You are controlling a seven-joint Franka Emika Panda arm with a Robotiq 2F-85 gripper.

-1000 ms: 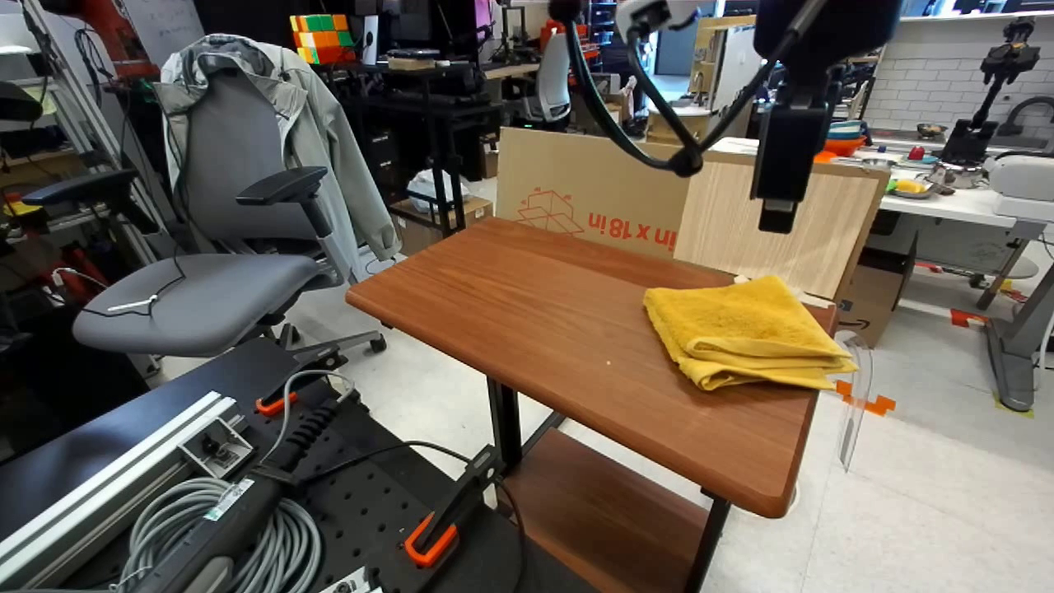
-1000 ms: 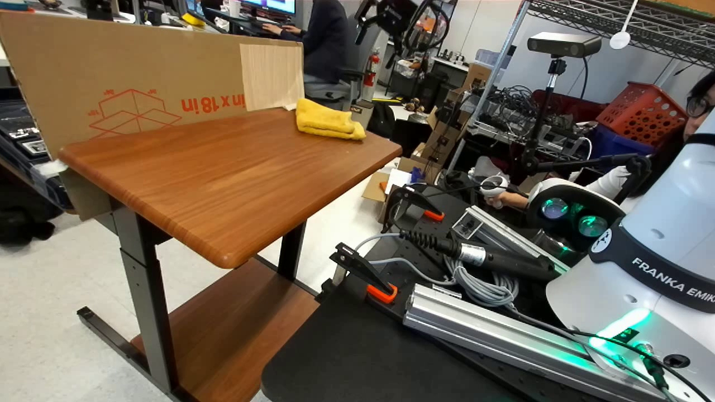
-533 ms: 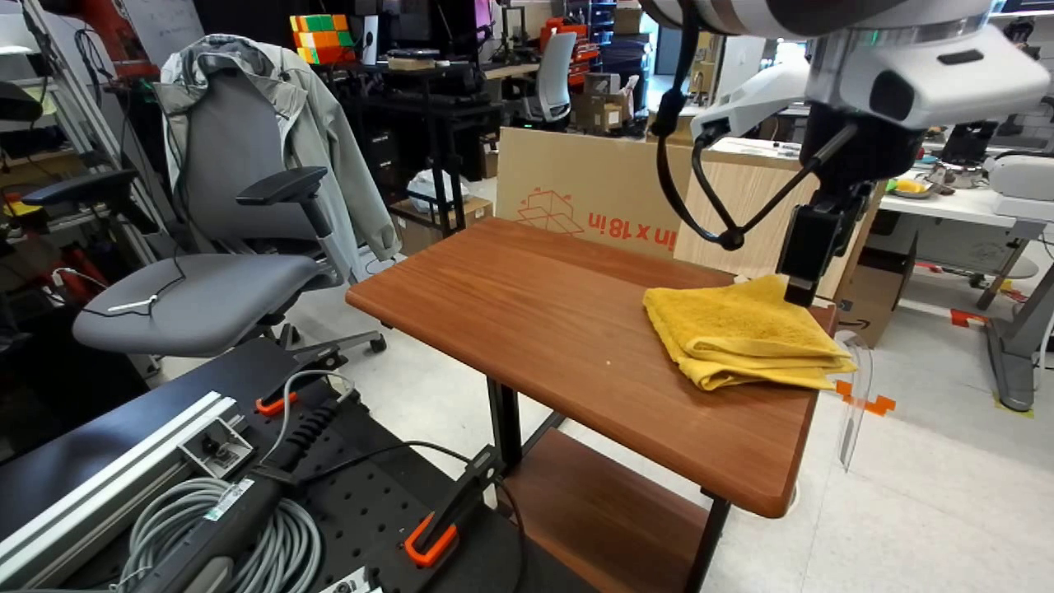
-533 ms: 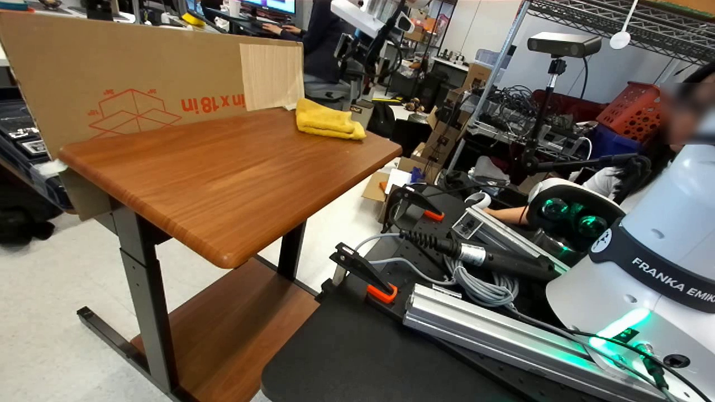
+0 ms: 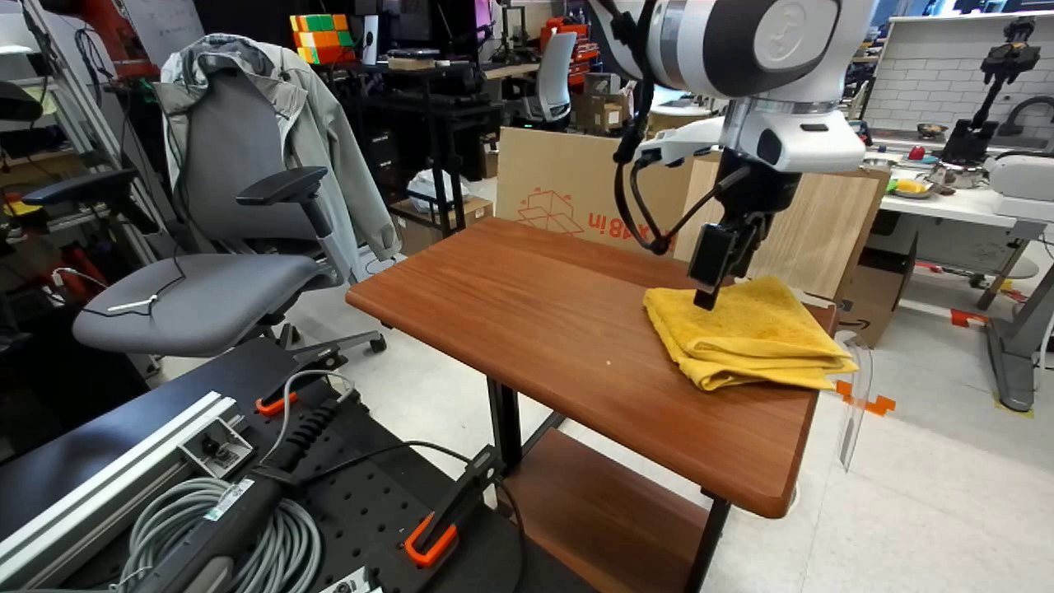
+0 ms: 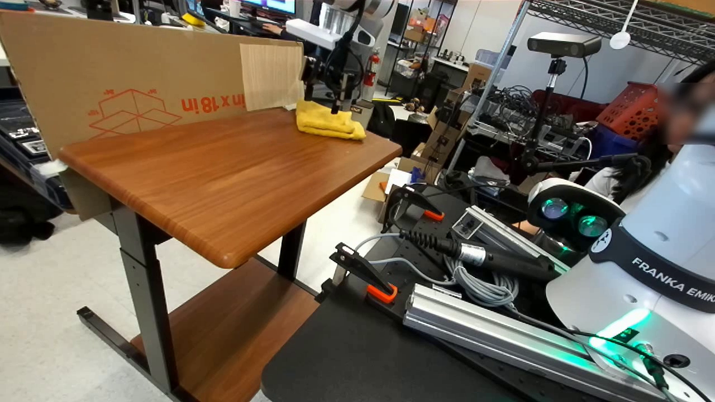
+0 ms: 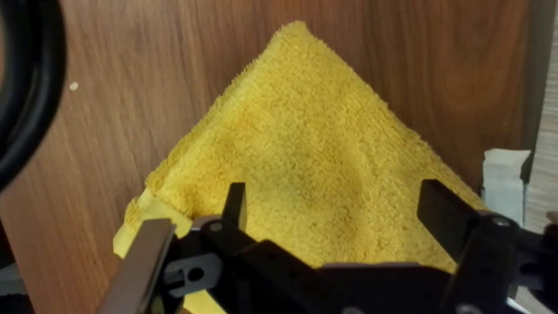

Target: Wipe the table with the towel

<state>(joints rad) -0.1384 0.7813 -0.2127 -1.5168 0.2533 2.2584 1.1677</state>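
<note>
In an exterior view you have, left of the table [image 5: 527,305], 1 grey chair [image 5: 226,189]. Behind the table, cardboard [image 5: 585,185]. On the table, 1 pale speck [image 5: 608,362]. Above the table's right end, your gripper [image 7: 338,207], spread wide. On that end, 1 folded yellow towel [image 5: 749,338]; touching or not, can't tell.

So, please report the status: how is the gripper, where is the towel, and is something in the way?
Gripper open over towel; contact unclear. Folded on table, not grasped. Pale speck on tabletop, apart from towel, likely no obstacle.
</note>
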